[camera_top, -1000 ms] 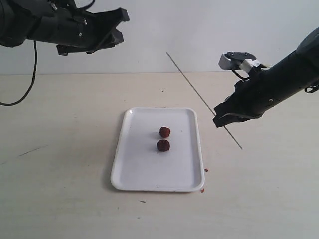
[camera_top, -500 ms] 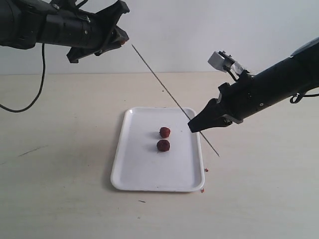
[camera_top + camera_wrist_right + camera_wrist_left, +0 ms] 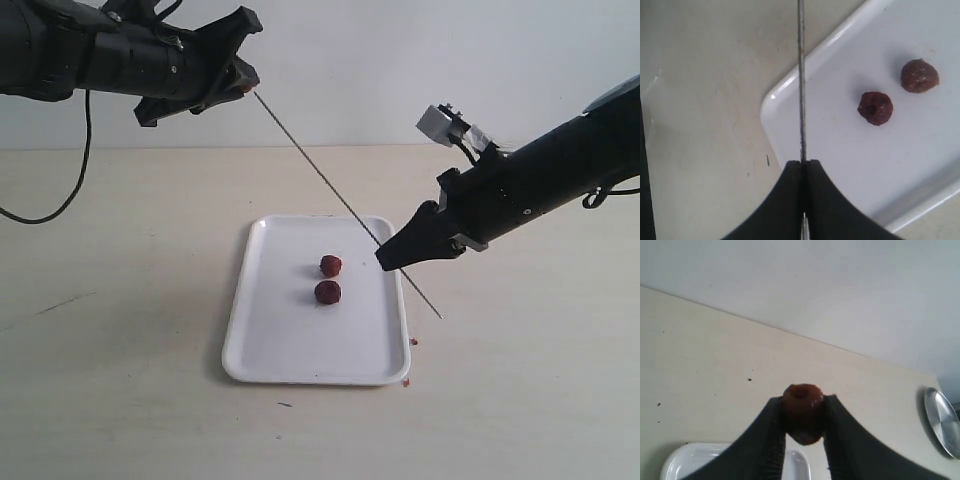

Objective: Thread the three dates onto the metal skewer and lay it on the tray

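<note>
One date (image 3: 802, 412) is pinched in my shut left gripper (image 3: 242, 82), held high at the upper left of the exterior view. My right gripper (image 3: 385, 258) is shut on the thin metal skewer (image 3: 330, 185), which slants up from over the tray's right edge until its tip reaches the left gripper's date. The wrist view shows the skewer (image 3: 801, 80) running straight out of the closed jaws. Two more dates (image 3: 330, 265) (image 3: 327, 292) lie on the white tray (image 3: 290, 350), also seen as dates (image 3: 875, 108) (image 3: 919, 76) on the tray (image 3: 840, 165).
Small reddish crumbs (image 3: 413, 341) lie on the beige table off the tray's right front corner. A round metal object (image 3: 941, 421) shows at the edge of the left wrist view. A black cable (image 3: 60, 170) hangs from the left arm.
The right gripper moved left and turned the skewer, so its tip swung up to the left gripper. The left gripper dropped slightly toward it. The dates on the tray stayed put.
</note>
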Controlling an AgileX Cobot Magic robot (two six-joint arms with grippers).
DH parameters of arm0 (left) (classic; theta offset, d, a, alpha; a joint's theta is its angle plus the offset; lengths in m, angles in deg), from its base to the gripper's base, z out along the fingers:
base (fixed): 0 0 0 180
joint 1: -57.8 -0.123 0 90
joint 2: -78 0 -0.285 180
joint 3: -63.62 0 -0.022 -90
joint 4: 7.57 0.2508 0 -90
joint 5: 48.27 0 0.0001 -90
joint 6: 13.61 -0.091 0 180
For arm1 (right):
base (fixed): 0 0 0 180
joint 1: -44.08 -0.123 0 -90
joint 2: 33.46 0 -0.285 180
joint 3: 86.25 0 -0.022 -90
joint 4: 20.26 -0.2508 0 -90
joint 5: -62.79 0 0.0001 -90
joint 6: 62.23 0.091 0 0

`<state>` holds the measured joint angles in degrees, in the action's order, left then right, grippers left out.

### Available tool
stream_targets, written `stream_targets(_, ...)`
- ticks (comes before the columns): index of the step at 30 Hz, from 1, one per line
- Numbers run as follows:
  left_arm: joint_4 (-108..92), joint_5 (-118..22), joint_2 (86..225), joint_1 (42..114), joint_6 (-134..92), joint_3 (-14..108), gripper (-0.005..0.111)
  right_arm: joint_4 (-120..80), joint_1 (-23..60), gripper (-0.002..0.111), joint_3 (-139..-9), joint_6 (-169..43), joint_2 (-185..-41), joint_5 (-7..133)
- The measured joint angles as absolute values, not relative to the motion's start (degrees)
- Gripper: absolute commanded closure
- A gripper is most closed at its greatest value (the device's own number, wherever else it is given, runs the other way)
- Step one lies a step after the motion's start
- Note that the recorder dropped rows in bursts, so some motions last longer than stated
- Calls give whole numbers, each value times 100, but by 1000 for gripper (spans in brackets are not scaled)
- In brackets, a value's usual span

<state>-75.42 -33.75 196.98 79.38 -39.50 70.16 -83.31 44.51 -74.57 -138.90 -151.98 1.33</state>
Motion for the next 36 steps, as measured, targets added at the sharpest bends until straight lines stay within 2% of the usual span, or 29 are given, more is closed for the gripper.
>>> stream_targets(36, -7599, -2737, 19888, 7932, -4196, 7322, 80, -8223, 4451, 108, -7457, -13915, -15212, 436)
